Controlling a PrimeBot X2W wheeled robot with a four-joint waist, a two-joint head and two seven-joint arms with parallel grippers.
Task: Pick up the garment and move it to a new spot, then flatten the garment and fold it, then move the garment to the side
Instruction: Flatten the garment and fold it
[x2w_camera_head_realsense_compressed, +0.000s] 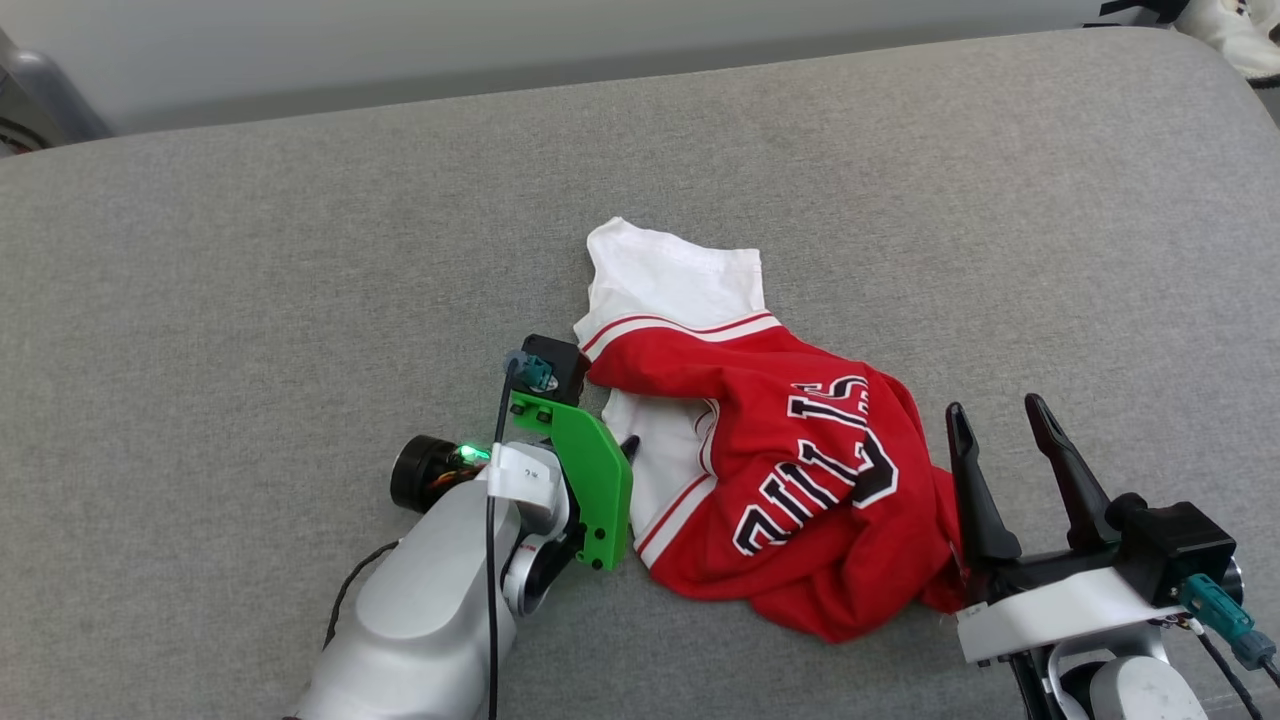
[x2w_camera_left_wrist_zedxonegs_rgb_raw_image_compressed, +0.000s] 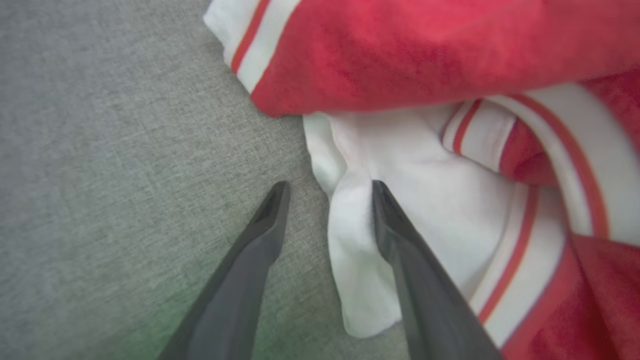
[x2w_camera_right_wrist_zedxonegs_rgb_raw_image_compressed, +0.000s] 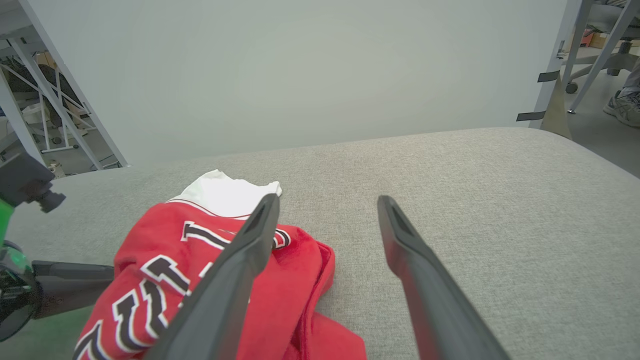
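The crumpled red jersey shirt with white sleeves and black lettering (x2w_camera_head_realsense_compressed: 790, 480) lies mid-surface on the grey fabric cushion (x2w_camera_head_realsense_compressed: 300, 250). The left gripper (x2w_camera_left_wrist_zedxonegs_rgb_raw_image_compressed: 330, 184) is down at its left edge, jaws apart, straddling a white sleeve fold without pinching it. The right gripper (x2w_camera_head_realsense_compressed: 995, 405) hovers at the shirt's right edge, spread wide, empty.

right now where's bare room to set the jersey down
Free: the cushion left of the left pincer, and the wide stretch beyond the jersey to the far edge. Crowded: the near middle, where the jersey lies between left and right pincer.
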